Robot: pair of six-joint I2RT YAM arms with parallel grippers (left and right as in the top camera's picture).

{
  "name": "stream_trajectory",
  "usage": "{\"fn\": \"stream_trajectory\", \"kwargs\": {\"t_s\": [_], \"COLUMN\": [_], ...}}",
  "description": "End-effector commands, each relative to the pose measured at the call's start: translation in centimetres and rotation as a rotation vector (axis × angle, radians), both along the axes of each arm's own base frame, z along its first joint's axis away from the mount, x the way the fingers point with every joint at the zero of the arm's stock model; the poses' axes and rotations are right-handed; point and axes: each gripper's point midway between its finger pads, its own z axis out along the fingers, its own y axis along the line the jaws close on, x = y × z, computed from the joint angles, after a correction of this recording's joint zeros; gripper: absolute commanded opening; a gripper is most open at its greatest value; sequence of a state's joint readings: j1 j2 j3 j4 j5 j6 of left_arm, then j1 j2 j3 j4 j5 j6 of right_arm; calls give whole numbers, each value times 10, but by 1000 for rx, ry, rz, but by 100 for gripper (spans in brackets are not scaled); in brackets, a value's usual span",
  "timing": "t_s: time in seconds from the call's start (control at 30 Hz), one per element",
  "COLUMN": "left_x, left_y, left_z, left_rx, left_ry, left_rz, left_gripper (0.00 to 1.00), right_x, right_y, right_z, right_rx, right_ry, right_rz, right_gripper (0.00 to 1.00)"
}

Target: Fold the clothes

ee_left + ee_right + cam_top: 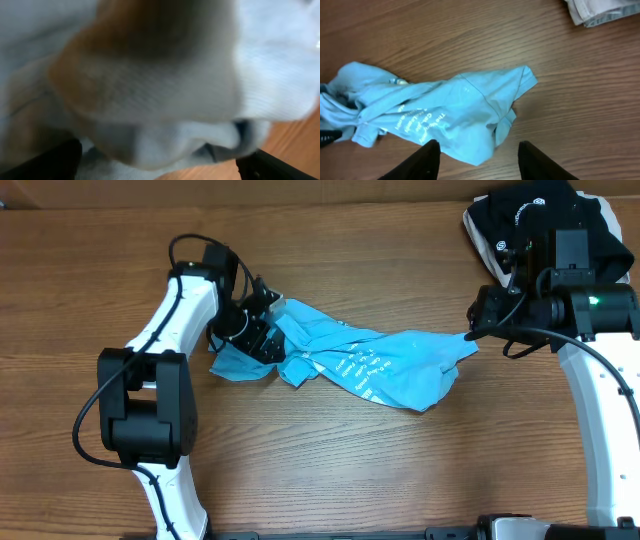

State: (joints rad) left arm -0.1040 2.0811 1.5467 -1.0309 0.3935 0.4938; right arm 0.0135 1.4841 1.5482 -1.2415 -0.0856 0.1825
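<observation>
The clothes, a light blue T-shirt (370, 365) with white print, lie crumpled in a long strip across the middle of the table. My left gripper (262, 330) is down on the shirt's left end. In the left wrist view its dark fingers (60, 162) stand far apart at the bottom corners, and blurred pale fabric (165, 90) fills the space between them. My right gripper (472, 332) hovers at the shirt's right end. In the right wrist view it (479, 152) is open above the table, and the shirt (455, 112) lies flat below with one corner reaching between the fingers.
A black garment with white round logos (530, 210) lies at the table's back right on a white-beige one (478, 238). Part of that pale garment (600, 10) shows at the top right of the right wrist view. Bare wood (330, 470) lies in front of the shirt.
</observation>
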Motion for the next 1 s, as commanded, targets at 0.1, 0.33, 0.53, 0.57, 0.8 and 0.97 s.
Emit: {"fn": "stream_trajectory", "kwargs": {"t_s": [0.1, 0.33, 0.53, 0.57, 0.8, 0.97], "left_x": [12, 23, 18, 18, 21, 18], "left_y": [-3, -10, -4, -4, 10, 6], "left_z": [6, 34, 56, 56, 25, 15], "left_rx": [-30, -73, -55, -55, 25, -26], "left_ry": [-84, -103, -95, -98, -133, -130], "left_rz": [-26, -27, -82, -92, -118, -107], "left_gripper": [93, 93, 94, 94, 89, 87], "right_x": [1, 1, 2, 3, 3, 3], "right_y": [-2, -2, -2, -2, -2, -2], "right_z": [1, 1, 1, 2, 2, 2], "right_rx": [-5, -5, -6, -5, -5, -5], "right_ry": [-5, -5, -10, -12, -14, -13], "right_rz": [-7, -7, -7, -7, -7, -7], "right_gripper": [59, 62, 63, 63, 64, 65]}}
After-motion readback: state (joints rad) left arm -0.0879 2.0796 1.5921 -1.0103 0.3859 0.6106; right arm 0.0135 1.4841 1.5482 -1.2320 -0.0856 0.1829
